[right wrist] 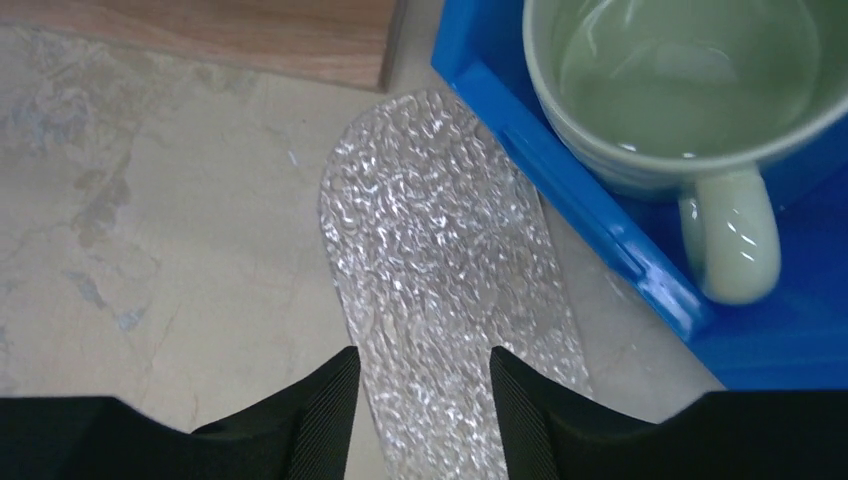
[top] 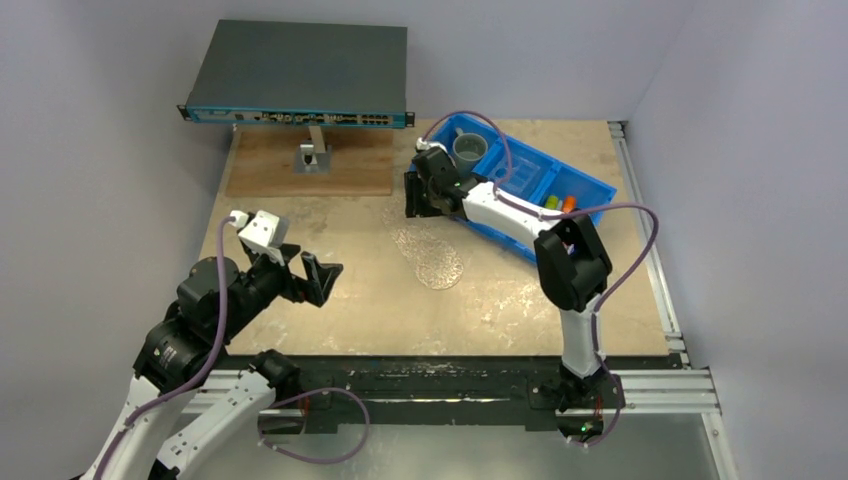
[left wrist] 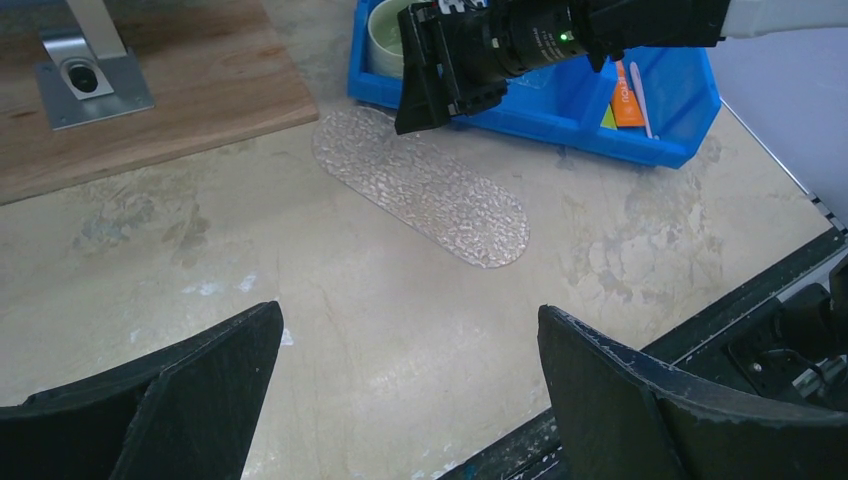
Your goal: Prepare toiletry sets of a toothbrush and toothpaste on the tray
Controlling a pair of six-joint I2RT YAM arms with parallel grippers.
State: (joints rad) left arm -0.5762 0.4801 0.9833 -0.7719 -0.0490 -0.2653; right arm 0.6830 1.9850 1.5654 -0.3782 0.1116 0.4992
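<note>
The tray is a clear pebbled oblong lying flat on the table beside the blue bin. My right gripper hovers low over the tray's far end, jaws part open, nothing between them. From the left wrist view the same gripper hangs at the tray's far end. An orange tube, a green tube and a pale toothbrush lie in the bin's end compartment. My left gripper stands wide open over bare table, well short of the tray.
The blue bin holds a pale-green mug right beside the tray. A wooden board with a metal stand carrying a network switch fills the back left.
</note>
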